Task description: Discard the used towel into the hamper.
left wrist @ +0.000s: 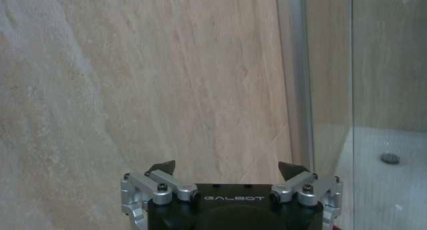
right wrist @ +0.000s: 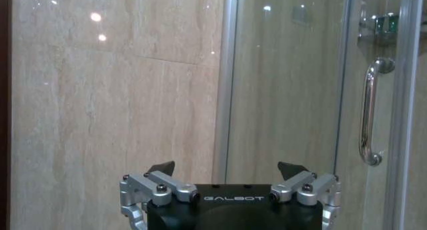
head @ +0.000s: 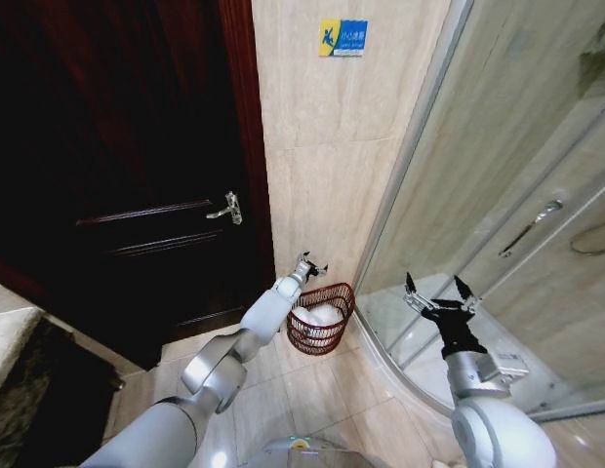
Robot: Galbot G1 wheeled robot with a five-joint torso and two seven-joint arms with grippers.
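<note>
Nearest the head camera, two smooth grey arm housings are seen, rounded and matte. Right gripper (head: 440,289): black body with silver knuckles, fingers spread apart and empty, held before the curved glass shower enclosure (head: 498,195) with its slim chrome handle (head: 530,228). Left gripper (head: 311,263): extended over the hamper (head: 320,318), dark pointed fingers set apart with nothing between them, facing the veined beige stone wall (head: 322,146). Hamper: small, round, reddish-brown openwork bars, flared at the rim, stood on the tiled floor (head: 312,400) in the corner between dark wooden door (head: 117,175) and shower frame. White towel (head: 320,314): soft, crumpled, lodged inside the hamper. Blue and yellow sign (head: 342,37): fixed high on the wall.
</note>
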